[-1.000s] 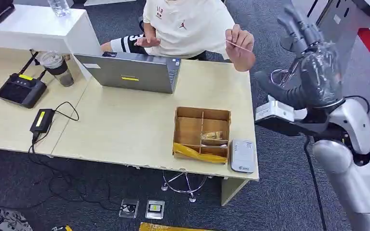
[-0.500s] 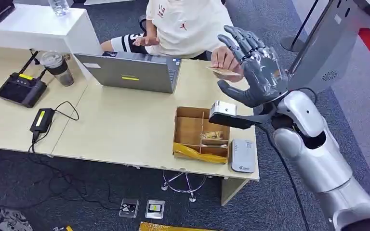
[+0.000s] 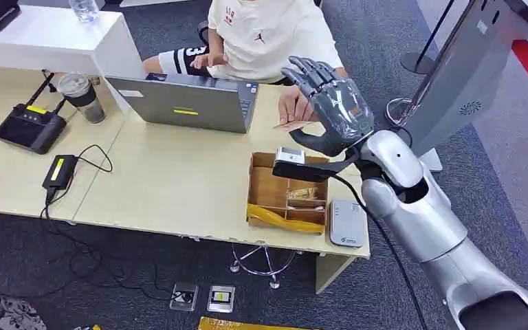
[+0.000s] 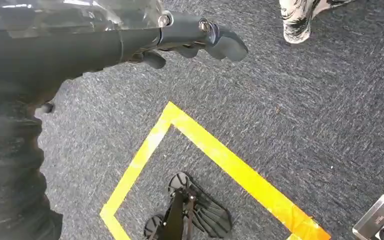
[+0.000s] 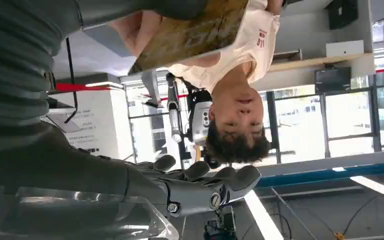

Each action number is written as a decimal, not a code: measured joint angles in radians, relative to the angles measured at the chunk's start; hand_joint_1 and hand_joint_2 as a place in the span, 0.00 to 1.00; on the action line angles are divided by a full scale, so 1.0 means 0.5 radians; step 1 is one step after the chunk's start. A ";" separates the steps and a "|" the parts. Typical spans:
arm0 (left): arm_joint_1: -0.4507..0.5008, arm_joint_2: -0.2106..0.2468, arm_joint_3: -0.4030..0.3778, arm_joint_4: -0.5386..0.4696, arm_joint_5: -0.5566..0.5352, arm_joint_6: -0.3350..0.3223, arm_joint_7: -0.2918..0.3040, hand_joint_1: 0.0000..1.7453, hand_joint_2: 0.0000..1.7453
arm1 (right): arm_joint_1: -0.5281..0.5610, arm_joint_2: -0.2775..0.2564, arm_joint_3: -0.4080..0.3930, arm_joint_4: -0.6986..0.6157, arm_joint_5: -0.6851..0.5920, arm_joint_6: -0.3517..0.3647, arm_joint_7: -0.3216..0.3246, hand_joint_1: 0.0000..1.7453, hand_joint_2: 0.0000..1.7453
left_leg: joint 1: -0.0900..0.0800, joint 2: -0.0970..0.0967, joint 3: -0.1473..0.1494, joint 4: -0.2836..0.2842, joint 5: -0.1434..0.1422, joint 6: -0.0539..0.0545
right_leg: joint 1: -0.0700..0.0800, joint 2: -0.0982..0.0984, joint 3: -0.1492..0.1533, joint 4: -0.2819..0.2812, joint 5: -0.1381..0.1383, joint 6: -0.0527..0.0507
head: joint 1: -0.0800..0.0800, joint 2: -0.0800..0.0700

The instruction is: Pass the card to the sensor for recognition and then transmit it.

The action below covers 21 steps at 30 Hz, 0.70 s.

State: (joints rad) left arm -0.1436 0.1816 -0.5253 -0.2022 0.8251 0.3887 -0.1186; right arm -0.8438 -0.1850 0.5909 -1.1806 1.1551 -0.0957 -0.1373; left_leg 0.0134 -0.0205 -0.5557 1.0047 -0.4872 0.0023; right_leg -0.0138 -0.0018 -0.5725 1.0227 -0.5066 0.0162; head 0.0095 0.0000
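Note:
A person's hand (image 3: 291, 106) holds a thin brown card (image 3: 290, 126) over the table's far right part. My right hand (image 3: 331, 104) is raised right beside it, fingers spread, thumb just under the card's edge. In the right wrist view the card (image 5: 195, 35) lies close to my thumb while the person's fingers (image 5: 132, 30) still hold it; my dark fingers (image 5: 205, 186) stand well apart from it. The white card sensor (image 3: 347, 222) lies flat at the table's front right corner. My left hand (image 4: 195, 35) hangs over the carpet and holds nothing.
A compartmented cardboard box (image 3: 268, 189) with yellow wrapping sits beside the sensor. A grey laptop (image 3: 185, 103), a cup (image 3: 82, 96), a black router-like device (image 3: 31, 127) and a small black unit (image 3: 60, 170) with cable occupy the table's left. The seated person (image 3: 268, 34) is behind the table.
My right hand swung left and down from beside the table to over its far right part. The person's hand brought the card lower, against my thumb.

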 joint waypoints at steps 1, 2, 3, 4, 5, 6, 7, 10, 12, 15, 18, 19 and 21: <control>0.000 0.000 0.000 0.000 0.002 0.002 0.001 0.00 1.00 | -0.001 0.007 0.010 0.014 0.000 -0.005 -0.006 0.75 1.00 | 0.000 0.000 0.000 0.000 0.000 0.000 | 0.000 0.000 0.000 0.000 0.000 0.000 | 0.000 0.000; 0.000 0.000 0.000 0.000 0.002 0.002 0.005 0.00 1.00 | -0.002 0.013 0.014 0.027 -0.001 -0.011 -0.011 0.75 1.00 | 0.000 0.000 0.000 0.000 0.000 0.000 | 0.000 0.000 0.000 0.000 0.000 0.000 | 0.000 0.000; 0.000 0.000 0.000 0.000 0.004 0.003 0.008 0.00 1.00 | -0.002 0.020 0.014 0.039 -0.002 -0.017 -0.017 0.88 1.00 | 0.000 0.000 0.000 0.000 0.000 0.000 | 0.000 0.000 0.000 0.000 0.000 0.000 | 0.000 0.000; 0.000 0.000 0.000 0.001 0.005 0.005 0.015 0.00 1.00 | -0.002 0.026 0.018 0.050 -0.005 -0.026 -0.022 0.88 1.00 | 0.000 0.000 0.000 0.000 0.000 0.000 | 0.000 0.001 0.000 0.000 0.000 0.000 | 0.000 0.000; 0.000 0.001 0.000 0.002 0.006 0.006 0.024 0.00 1.00 | -0.002 0.033 0.022 0.058 -0.006 -0.034 -0.025 0.89 1.00 | 0.000 0.000 0.000 0.000 0.000 0.000 | 0.000 0.001 0.000 0.000 0.000 0.000 | 0.000 0.000; 0.000 0.002 0.000 0.004 0.006 0.006 0.027 0.00 1.00 | -0.003 0.040 0.030 0.068 -0.008 -0.040 -0.026 0.87 1.00 | 0.000 0.000 0.000 0.000 0.000 0.000 | 0.000 0.001 0.000 0.000 0.000 0.000 | 0.000 0.000; 0.000 0.002 0.000 0.005 0.006 0.006 0.028 0.00 1.00 | -0.003 0.044 0.034 0.073 -0.009 -0.042 -0.028 0.89 1.00 | 0.000 0.000 0.000 0.000 0.000 0.000 | 0.000 0.001 0.000 0.000 0.000 0.000 | 0.000 0.000; 0.001 0.007 0.000 0.006 0.008 0.006 0.042 0.00 1.00 | -0.009 0.061 0.043 0.097 -0.018 -0.057 -0.035 0.90 1.00 | 0.000 0.000 0.000 0.000 0.000 0.000 | 0.000 0.001 0.000 0.000 0.000 0.000 | 0.000 0.000; 0.001 0.008 0.000 0.008 0.015 0.008 0.048 0.00 1.00 | -0.011 0.069 0.045 0.114 -0.027 -0.065 -0.042 0.93 1.00 | 0.000 0.000 0.001 0.000 0.000 0.000 | 0.000 0.001 0.000 0.000 0.000 0.000 | 0.000 0.000; 0.002 0.009 0.000 0.010 0.020 0.007 0.050 0.00 1.00 | -0.012 0.076 0.046 0.134 -0.037 -0.076 -0.042 0.93 1.00 | 0.000 0.000 0.001 0.000 0.000 0.000 | 0.000 0.001 0.000 0.000 0.000 0.000 | 0.000 0.000; 0.002 0.013 -0.002 0.011 0.018 0.004 0.050 0.00 1.00 | -0.012 0.082 0.046 0.160 -0.041 -0.085 -0.040 0.90 1.00 | 0.000 0.000 0.001 0.000 0.000 0.000 | 0.000 0.001 0.000 0.000 0.000 0.000 | 0.000 0.000; 0.002 0.014 -0.003 0.011 0.018 0.003 0.050 0.00 1.00 | -0.011 0.082 0.046 0.170 -0.042 -0.088 -0.039 0.92 1.00 | 0.000 0.000 0.001 0.000 0.000 0.000 | 0.000 0.001 0.000 0.000 0.000 0.000 | 0.001 0.000; 0.003 0.017 -0.012 0.011 0.012 0.001 0.050 0.00 1.00 | -0.011 0.082 0.046 0.183 -0.050 -0.093 -0.028 0.93 1.00 | 0.000 0.001 0.002 0.000 0.000 0.000 | 0.000 0.001 0.000 0.000 0.000 0.000 | 0.000 0.000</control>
State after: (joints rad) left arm -0.1423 0.1900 -0.5314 -0.1968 0.8312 0.3891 -0.0938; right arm -0.8491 -0.1442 0.6142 -1.0891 1.1303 -0.1423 -0.1514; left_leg 0.0133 -0.0201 -0.5549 1.0049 -0.4871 0.0023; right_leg -0.0139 -0.0011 -0.5725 1.0227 -0.5065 0.0162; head 0.0095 0.0000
